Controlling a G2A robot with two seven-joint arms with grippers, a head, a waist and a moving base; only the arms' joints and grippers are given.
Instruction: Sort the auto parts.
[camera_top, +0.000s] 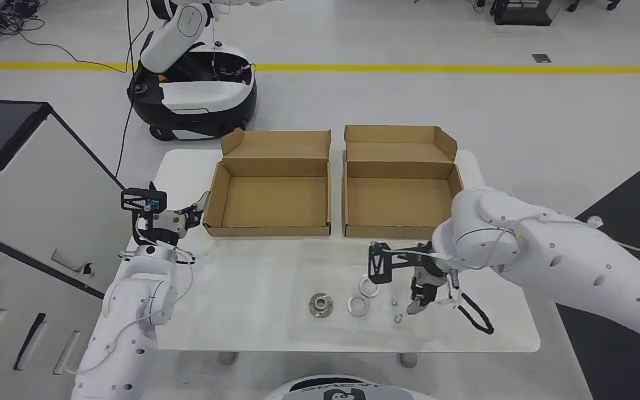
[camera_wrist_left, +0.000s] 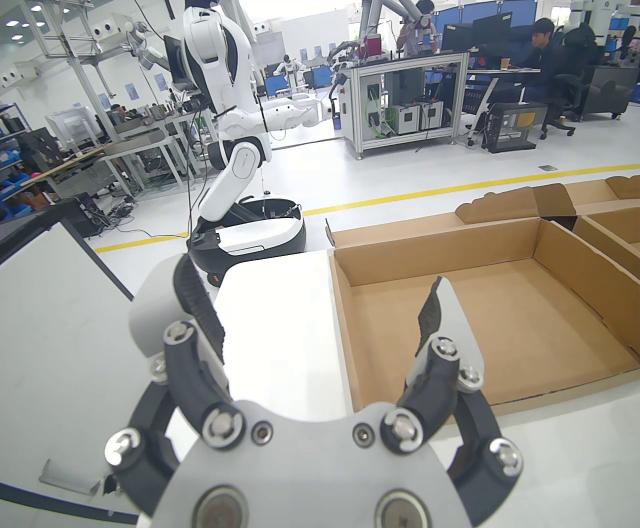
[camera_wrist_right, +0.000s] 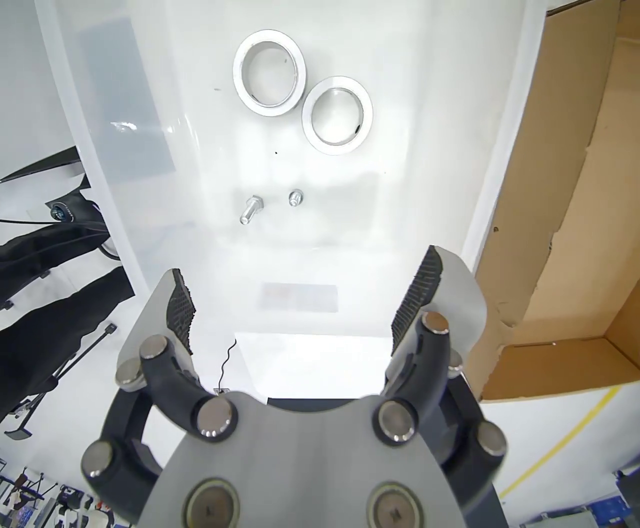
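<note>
Several metal parts lie on the white table (camera_top: 260, 310) near its front edge. They are a round flanged hub (camera_top: 320, 303), two flat rings (camera_top: 357, 305) (camera_top: 368, 288) and two small bolts (camera_top: 393, 298) (camera_top: 397, 319). In the right wrist view the rings (camera_wrist_right: 268, 73) (camera_wrist_right: 337, 114) touch side by side, with the bolts (camera_wrist_right: 250, 209) (camera_wrist_right: 296, 197) nearer the fingers. My right gripper (camera_wrist_right: 305, 295) (camera_top: 422, 296) is open and empty, just right of the bolts. At the table's left edge my left gripper (camera_wrist_left: 310, 280) (camera_top: 185, 218) is open and empty, pointing past the left box's left side.
Two open, empty cardboard boxes (camera_top: 270, 190) (camera_top: 398, 185) stand side by side at the back of the table; the left box (camera_wrist_left: 500, 310) lies just right of my left gripper. Another white robot (camera_top: 195, 90) stands beyond the table. A grey panel (camera_top: 40, 190) flanks the left side.
</note>
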